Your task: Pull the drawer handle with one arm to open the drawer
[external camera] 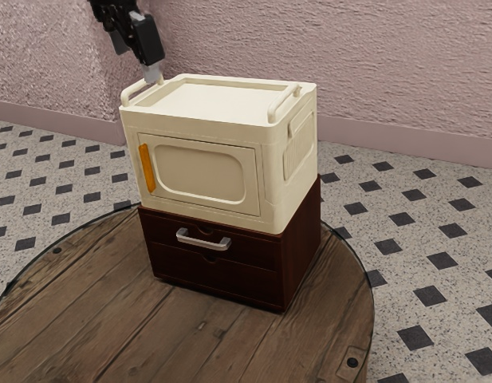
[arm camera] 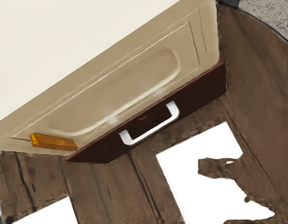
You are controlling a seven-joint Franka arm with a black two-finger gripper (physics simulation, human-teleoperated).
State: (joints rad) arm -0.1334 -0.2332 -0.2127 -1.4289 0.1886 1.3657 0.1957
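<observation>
The dark cabinet [external camera: 301, 247] sits within the table's [external camera: 70, 319] rim, handle [external camera: 203, 240] jutting. The gripper [external camera: 150, 69] slants, perhaps above a cream box's [external camera: 202, 171] rail [external camera: 133, 92]; how open or what it grips, I can't tell.

No lettering (nor any number) can be read.

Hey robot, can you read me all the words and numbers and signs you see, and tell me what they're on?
There are none that I can read.
Cream cabinet: no words, just ridges on its side.
Orange handle: no letters.
Dark brown drawer unit and its silver handle: no label or number.
Round wooden table: no writing, only wood grain and plain white patches.
</observation>
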